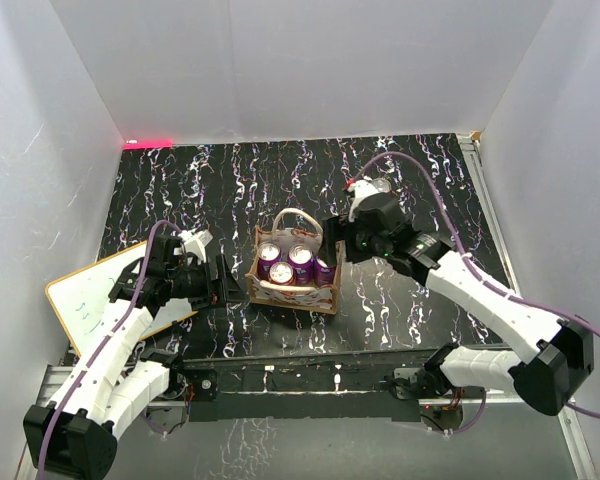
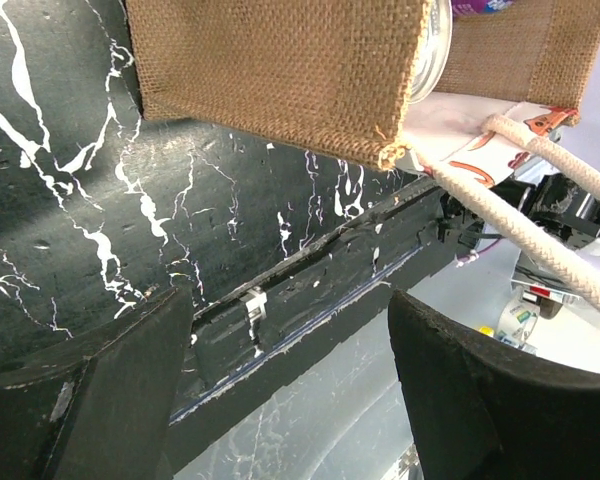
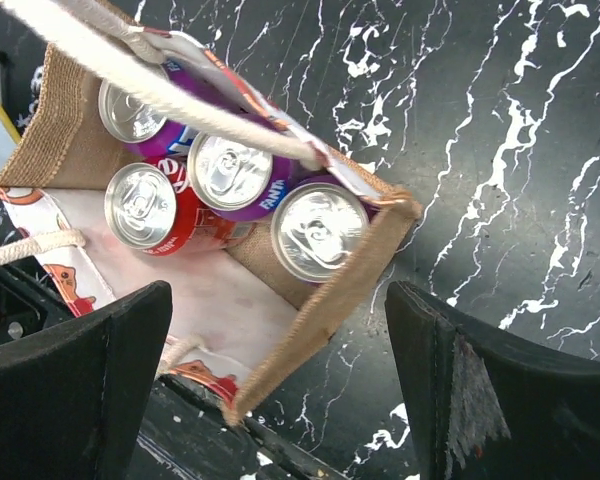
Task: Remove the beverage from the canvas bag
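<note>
One big black marble-look table takes up most of the view, with a white board poking out at the left edge under the left arm. The canvas bag sits upright mid-table, toward the front, between the two arms. Inside are four cans, three purple and one red, all standing, one more already out. So I'd call this the reach-in step.

Right gripper hovers above the bag's right corner, jaws wide apart, nothing in them. Left gripper hangs low just beside the bag's left wall, jaws apart too, not touching fabric as far as I can tell.

Next move, I reckon: drop the right jaws around the corner can without snagging the rope handle that crosses over the tops.
</note>
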Controlling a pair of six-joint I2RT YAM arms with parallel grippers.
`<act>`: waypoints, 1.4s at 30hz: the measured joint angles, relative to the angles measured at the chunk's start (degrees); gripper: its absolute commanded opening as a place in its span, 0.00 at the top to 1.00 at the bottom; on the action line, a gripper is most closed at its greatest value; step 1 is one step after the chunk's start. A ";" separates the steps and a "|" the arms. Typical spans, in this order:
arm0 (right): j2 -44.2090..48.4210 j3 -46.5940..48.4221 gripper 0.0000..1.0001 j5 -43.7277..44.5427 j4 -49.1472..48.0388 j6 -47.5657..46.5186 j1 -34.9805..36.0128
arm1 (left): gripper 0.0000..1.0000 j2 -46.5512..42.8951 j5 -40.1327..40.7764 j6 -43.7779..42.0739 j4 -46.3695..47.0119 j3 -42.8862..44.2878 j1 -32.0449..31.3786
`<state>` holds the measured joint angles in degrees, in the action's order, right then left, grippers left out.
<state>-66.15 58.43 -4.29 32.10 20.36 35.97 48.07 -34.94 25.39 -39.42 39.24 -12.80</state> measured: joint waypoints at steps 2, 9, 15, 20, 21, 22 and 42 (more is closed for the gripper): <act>-1.97 1.99 0.10 3.28 1.11 1.05 4.02 | 0.24 0.00 0.81 0.17 -0.11 0.02 0.00; -10.62 13.27 0.11 15.89 4.50 5.46 20.11 | 0.25 -0.13 5.25 0.24 -1.60 1.51 0.00; -15.45 16.63 0.21 22.82 6.47 10.16 23.41 | 0.24 -2.58 8.20 0.35 -2.99 1.84 0.07; -19.43 16.70 0.21 24.33 7.82 13.38 23.69 | 0.24 -3.30 8.87 0.37 -3.08 2.01 0.09; -19.96 16.70 0.21 24.35 7.96 14.01 23.78 | 0.24 -3.30 8.87 0.39 -3.08 2.01 0.09; -20.37 16.70 0.21 24.37 7.98 14.53 23.85 | 0.24 -3.30 8.87 0.39 -3.08 2.01 0.09; -32.76 22.10 0.17 25.94 7.61 23.02 25.33 | 0.24 -3.28 8.52 0.17 -3.06 1.99 0.52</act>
<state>-98.91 80.53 21.65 39.70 43.38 61.30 44.80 -26.41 25.56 -42.48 41.23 -12.27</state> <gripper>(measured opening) 0.822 0.758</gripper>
